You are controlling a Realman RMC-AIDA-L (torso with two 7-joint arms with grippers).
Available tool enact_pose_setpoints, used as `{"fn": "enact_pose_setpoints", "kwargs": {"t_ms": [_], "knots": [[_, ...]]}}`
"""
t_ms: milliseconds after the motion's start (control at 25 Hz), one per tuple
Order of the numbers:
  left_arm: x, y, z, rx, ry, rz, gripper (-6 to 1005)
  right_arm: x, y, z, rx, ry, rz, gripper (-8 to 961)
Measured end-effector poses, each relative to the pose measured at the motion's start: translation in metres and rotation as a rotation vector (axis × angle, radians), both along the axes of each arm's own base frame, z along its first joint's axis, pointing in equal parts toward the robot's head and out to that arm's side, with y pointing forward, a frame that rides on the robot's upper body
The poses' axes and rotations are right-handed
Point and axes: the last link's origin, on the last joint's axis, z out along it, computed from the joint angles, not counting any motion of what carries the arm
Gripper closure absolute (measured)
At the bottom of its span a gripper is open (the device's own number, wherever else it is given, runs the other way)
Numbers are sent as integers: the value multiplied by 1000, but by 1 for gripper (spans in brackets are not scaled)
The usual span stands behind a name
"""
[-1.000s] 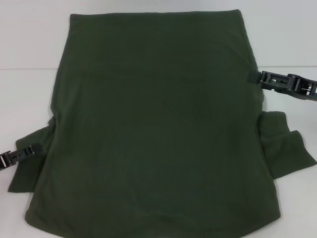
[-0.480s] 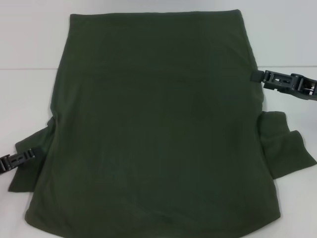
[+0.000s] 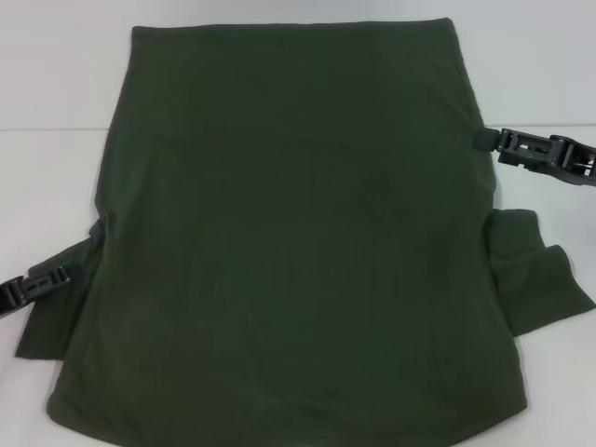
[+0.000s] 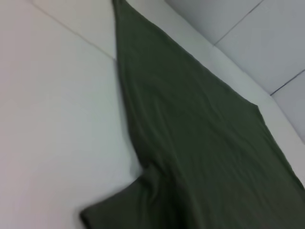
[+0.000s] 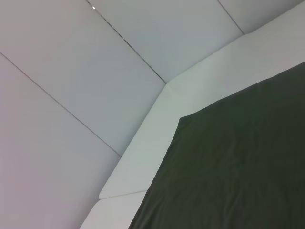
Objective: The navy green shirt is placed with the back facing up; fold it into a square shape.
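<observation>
The navy green shirt lies flat on the white table, plain side up and filling most of the head view. Its far edge is straight. A short sleeve sticks out on each side, the left sleeve and the right sleeve. My left gripper is low at the left, its tip over the upper part of the left sleeve. My right gripper is at the shirt's right edge, farther back. The left wrist view shows the shirt with a sleeve corner. The right wrist view shows a far corner of the shirt.
Bare white table top lies on both sides of the shirt and behind it. A seam crosses the table. In the right wrist view, pale wall panels rise beyond the table's edge.
The right gripper has slid a little to the right, still at the shirt's edge. The left gripper has shifted slightly farther back over the sleeve. The shirt lies as before.
</observation>
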Motion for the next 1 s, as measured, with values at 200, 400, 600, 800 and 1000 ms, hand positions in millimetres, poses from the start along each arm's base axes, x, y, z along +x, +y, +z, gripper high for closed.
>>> {"fn": "enact_pose_setpoints", "kwargs": {"t_ms": [200,400,600,800,1000], "knots": [[1,6,6,8,22,-10,66,1,0,1,5,3,-5,12],[-3,5,12,31,28,3,66,1,0,2,8,9,-6,12],[-4,6,5,23,42,12,66,1,0,2,11,10,-7,12],[-4,1,-5,1,23,18,67,-1,0,3,13,20,-1,12],[-9,-9,-5,11,7,45,67,0,0,3,12,22,-1,12]]}}
